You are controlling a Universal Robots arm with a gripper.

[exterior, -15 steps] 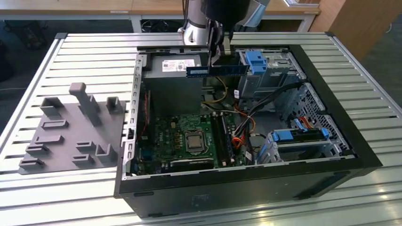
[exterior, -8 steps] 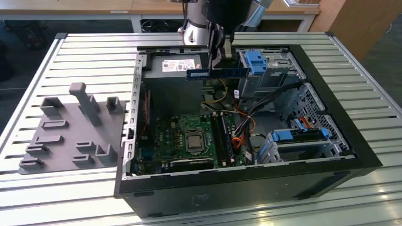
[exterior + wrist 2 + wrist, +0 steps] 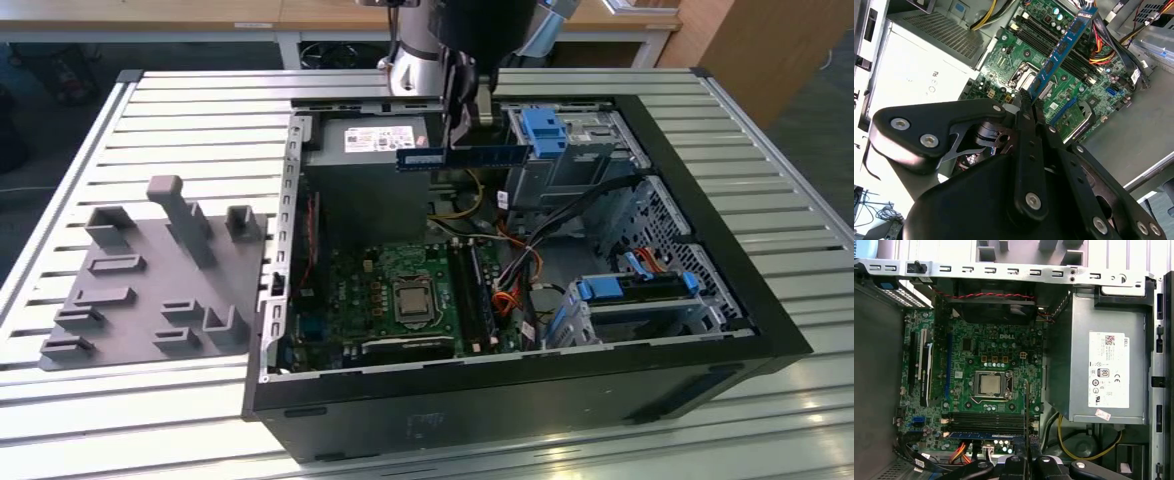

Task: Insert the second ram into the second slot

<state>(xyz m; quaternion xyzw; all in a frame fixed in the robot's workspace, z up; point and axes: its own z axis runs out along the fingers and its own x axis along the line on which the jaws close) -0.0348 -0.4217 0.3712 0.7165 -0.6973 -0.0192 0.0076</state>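
Second ram, blue circuit-board stick (image 3: pixel 463 156), pinched by black gripper (image 3: pixel 457 140), clear above green motherboard (image 3: pixel 360 290); grey power-supply box (image 3: pixel 360 195) close beside.

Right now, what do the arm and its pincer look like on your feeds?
The pincer is matte black: two slim fingers on broad rounded link plates, pinned with silver bolts. In the exterior view the arm is a silvery tube with a black section beside it.
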